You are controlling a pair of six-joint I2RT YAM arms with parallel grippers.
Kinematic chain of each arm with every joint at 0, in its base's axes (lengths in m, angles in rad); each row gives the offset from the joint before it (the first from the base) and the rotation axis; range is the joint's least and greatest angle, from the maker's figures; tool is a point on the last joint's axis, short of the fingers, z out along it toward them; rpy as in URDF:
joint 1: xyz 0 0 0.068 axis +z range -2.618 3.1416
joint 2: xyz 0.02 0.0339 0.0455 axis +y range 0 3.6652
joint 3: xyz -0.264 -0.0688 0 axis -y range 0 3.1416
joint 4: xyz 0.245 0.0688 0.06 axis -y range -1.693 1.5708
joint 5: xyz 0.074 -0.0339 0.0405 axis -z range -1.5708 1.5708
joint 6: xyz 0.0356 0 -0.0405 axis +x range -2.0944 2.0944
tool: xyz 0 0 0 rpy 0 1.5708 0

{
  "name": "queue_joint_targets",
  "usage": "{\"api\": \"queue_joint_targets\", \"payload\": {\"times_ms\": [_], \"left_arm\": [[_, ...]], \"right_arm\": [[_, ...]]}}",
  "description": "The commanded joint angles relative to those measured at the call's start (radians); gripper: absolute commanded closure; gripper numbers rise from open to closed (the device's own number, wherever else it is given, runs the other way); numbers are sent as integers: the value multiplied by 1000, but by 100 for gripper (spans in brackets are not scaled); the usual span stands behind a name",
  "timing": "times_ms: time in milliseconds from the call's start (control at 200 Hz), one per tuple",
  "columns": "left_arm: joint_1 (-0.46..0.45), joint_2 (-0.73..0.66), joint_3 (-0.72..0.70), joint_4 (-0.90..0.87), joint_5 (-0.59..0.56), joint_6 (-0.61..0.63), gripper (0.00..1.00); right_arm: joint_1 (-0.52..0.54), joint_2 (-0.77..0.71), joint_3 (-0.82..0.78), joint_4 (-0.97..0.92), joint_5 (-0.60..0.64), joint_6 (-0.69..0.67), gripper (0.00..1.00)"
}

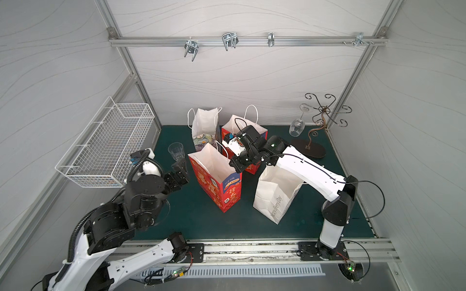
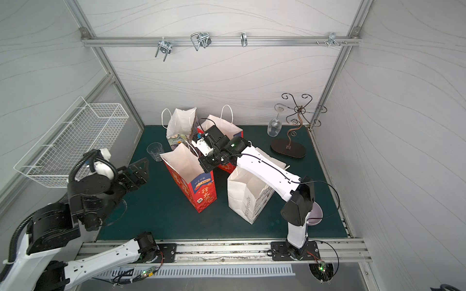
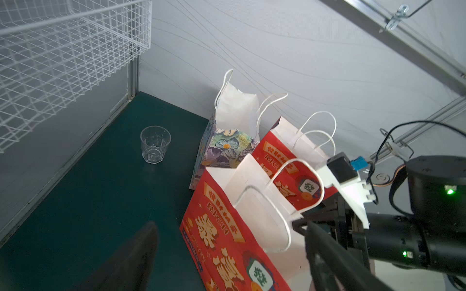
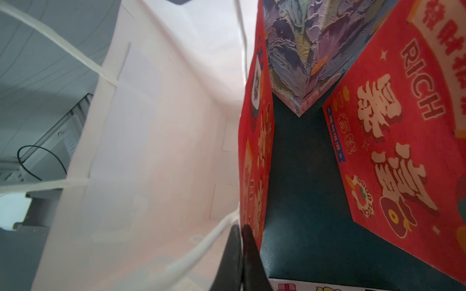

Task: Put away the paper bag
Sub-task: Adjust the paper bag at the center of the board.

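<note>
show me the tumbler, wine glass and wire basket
tumbler (image 1: 175, 151): in a top view, its side wall
wine glass (image 1: 297, 128): in a top view, its bowl
wire basket (image 1: 108, 148): in a top view, its mesh wall

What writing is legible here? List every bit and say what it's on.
"RICH": near red bag and far red bag.
"GOOD LUCK": round badge on far red bag.
"100%": near red bag's side panel.
"HappyEveryDay": white bag, first letter unclear.
Chinese characters on both red bags: too stylised for me to read.
</note>
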Motion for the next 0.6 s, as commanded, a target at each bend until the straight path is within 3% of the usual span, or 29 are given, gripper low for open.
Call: {"api": "queue_joint_targets", "payload": {"times_ms": [0, 135, 255, 345, 495, 525, 590], "left_arm": [[-2, -8, 33, -54, -102, 63, 19], [-2, -34, 2, -197, -206, -133, 33], [-2, -24, -57, -258, -185, -268, 32], [-1, -9, -94, -225, -138, -295, 30], [31, -9, -172, -96, -34, -266, 31], [57, -7, -188, -68, 12, -257, 32], [142, 0, -219, -23, 141, -248, 32]], "right_arm": [[-1, -40, -6, -37, -83, -87, 100], [-2, -51, -12, -25, -175, -159, 100], [-5, -49, -11, -22, -275, -226, 100], [-11, -39, -10, -24, -303, -274, 100], [-19, -9, 22, -25, -225, -294, 100], [-19, -6, 25, -21, -206, -296, 98], [-19, -5, 26, -13, -175, -297, 83]]}}
